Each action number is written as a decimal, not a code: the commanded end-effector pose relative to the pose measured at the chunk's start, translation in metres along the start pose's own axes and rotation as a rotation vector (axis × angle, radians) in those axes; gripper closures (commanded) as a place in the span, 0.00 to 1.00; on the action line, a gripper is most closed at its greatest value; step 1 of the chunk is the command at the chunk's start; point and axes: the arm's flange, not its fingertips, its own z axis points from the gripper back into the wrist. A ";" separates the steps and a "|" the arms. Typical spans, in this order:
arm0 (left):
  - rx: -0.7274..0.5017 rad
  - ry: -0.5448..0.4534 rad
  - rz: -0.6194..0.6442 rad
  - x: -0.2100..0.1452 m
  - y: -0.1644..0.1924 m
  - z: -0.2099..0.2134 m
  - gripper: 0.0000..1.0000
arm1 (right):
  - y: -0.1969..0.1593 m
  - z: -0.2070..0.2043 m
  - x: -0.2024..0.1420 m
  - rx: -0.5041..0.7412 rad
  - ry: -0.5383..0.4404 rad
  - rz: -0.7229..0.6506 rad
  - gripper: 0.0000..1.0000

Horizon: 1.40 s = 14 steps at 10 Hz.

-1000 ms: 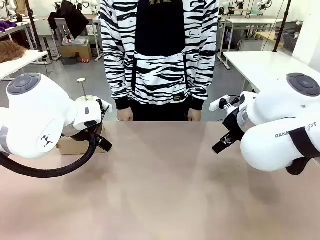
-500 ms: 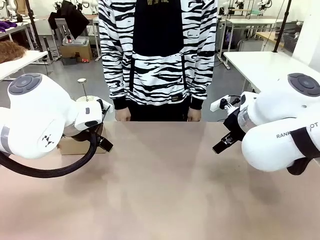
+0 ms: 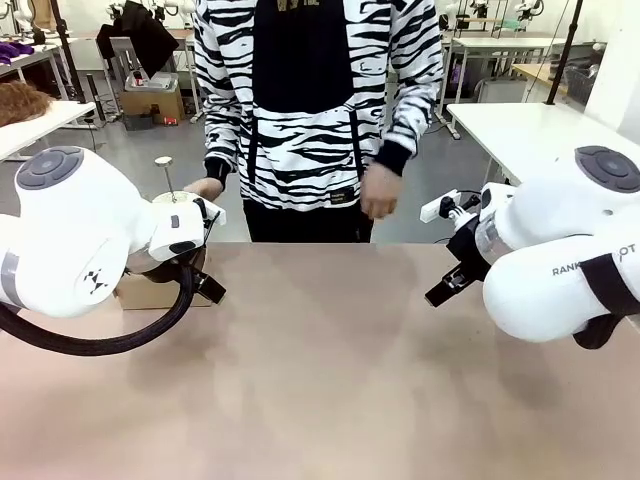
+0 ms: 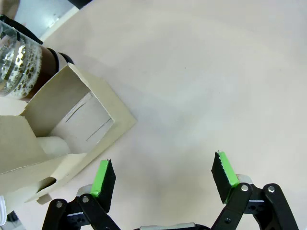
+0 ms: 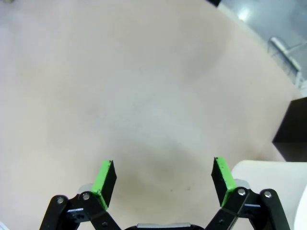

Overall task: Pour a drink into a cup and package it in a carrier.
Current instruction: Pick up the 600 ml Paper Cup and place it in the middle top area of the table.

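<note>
**Hands leave the table edge.** The person across the table (image 3: 330, 380) has moved since a second ago: both hands, then resting at the far edge, have lifted off it. One hand (image 3: 205, 187) now reaches toward the robot's left, just beside the lid of the press pot (image 3: 168, 196), whose plunger knob rises above the left arm. The other hand (image 3: 380, 190) hangs loosely in front of the striped jacket. Both arms stand where they were.

The left gripper (image 4: 163, 165) hovers over bare tabletop, its green-padded jaws spread wide with nothing between them. The right gripper (image 5: 164, 167) is likewise wide apart and empty.

The drink (image 4: 46, 57), dark brown in the glass pot, stands at the robot's left side of the table, right against the brown cardboard carrier (image 4: 103, 122). The carrier lies just beside one of the left gripper's fingers. A white rounded shape (image 4: 52, 145) sits inside the carrier, with too little showing to name it. From the front, the left arm's white bulk hides most of the pot and carrier. A black box (image 5: 293, 125) sits near the table's edge, off to one side of the right gripper.
</note>
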 end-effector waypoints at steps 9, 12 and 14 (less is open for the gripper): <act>0.000 0.000 0.000 0.000 0.000 0.000 0.00 | -0.224 0.156 -0.070 0.374 -0.445 0.136 0.00; 0.000 0.000 0.000 0.000 0.000 0.000 0.00 | -0.225 0.169 -0.081 0.317 -0.448 0.123 0.00; 0.000 0.000 0.000 0.000 0.000 0.000 0.00 | -0.225 0.169 -0.081 0.317 -0.448 0.123 0.00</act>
